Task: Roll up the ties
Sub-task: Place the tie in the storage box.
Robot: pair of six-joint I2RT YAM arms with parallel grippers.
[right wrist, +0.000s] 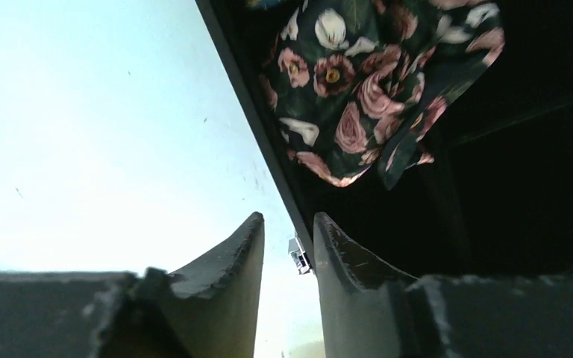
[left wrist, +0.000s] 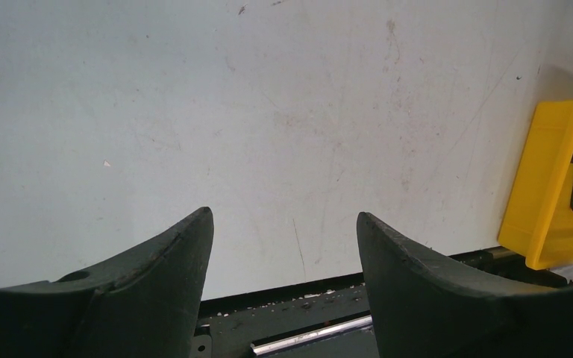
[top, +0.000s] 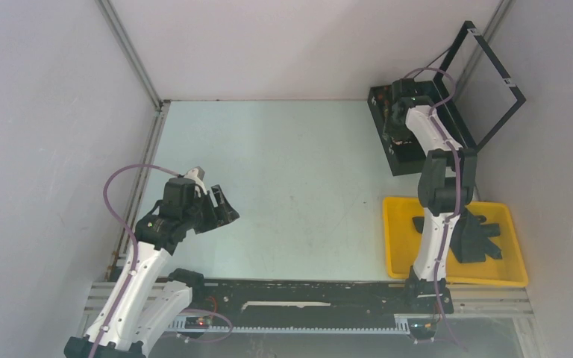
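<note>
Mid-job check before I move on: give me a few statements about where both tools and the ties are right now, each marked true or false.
1. The left tool is open and holds nothing. True.
2. The right tool hangs over the yellow tray. False: it is at the black box on the far right of the table.
3. A floral tie lies inside the black box. True.
4. The yellow tray holds nothing. False: dark ties lie in it.
5. The right tool is clamped on the floral tie. False: its fingers stand slightly apart with no fabric between them.
</note>
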